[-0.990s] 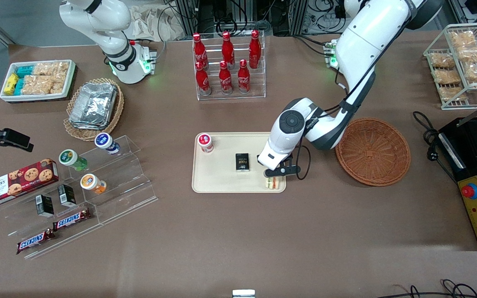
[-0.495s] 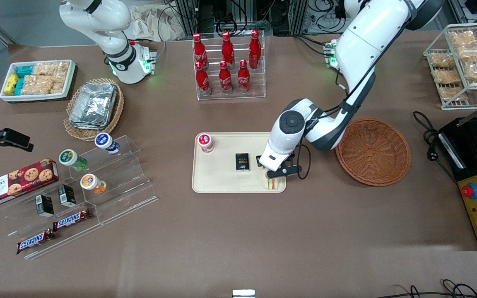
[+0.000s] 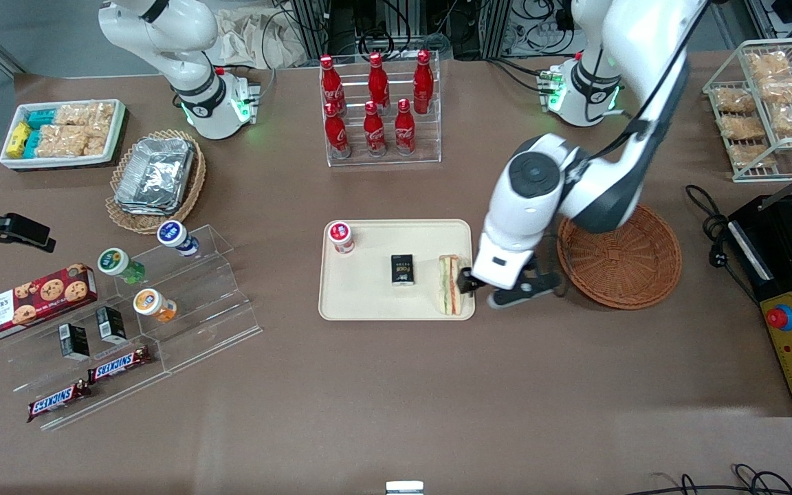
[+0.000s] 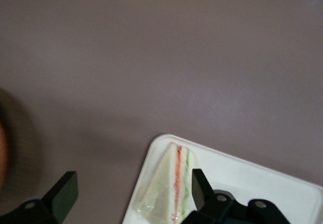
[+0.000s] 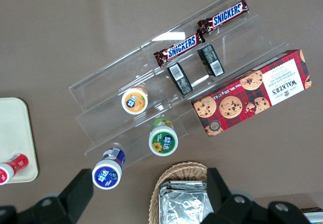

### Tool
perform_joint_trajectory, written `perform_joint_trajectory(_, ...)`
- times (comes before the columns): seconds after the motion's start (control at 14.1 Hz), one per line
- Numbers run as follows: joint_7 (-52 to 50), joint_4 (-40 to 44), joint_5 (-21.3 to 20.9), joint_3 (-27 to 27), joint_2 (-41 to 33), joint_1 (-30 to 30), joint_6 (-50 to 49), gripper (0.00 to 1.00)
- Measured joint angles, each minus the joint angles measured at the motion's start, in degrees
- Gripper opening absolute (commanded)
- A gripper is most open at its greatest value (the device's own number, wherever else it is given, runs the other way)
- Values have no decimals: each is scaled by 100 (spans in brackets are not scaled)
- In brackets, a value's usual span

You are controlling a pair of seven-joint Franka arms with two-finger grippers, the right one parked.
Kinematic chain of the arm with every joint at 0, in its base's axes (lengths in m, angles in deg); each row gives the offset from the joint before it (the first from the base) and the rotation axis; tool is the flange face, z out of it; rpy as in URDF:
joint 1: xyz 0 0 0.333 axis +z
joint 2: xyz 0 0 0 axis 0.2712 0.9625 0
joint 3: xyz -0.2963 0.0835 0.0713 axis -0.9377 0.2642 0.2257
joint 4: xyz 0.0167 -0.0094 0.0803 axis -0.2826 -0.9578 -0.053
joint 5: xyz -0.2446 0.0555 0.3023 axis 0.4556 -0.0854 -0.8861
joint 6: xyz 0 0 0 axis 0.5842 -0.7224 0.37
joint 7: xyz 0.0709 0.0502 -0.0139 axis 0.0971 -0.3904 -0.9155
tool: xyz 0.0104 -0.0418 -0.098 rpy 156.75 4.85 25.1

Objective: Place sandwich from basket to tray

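Your tray (image 3: 368, 302) already holds the sandwich (image 3: 449, 284), lying at the edge nearest the working arm, beside a small black box (image 3: 403, 269). So the placing looks done; only clearing the arm away seems left. The gripper (image 3: 502, 292) hangs above the table (image 3: 396, 385) between tray and basket (image 3: 620, 251), fingers (image 4: 198, 186) spread apart and holding nothing. The basket appears empty, though the arm covers part of its rim.
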Motion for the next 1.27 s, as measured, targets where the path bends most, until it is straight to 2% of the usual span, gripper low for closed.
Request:
perform_joint_trajectory(0.14,222,15,39,233,-420,128,-209,100)
perform_joint_trajectory(0.28,623,13,271,534,-812,155,-469,100)
perform_joint_trajectory(0.49,1465,4,561,858,-1334,159,-1388,100)
perform_joint_trajectory(0.71,3021,-15,1018,1443,-1877,161,-2370,100)
perform_joint_trajectory(1.06,5868,-211,1115,2599,-2694,193,-3303,100)
perform_joint_trajectory(1.27,6252,-80,1134,2728,-2732,187,-3370,100)
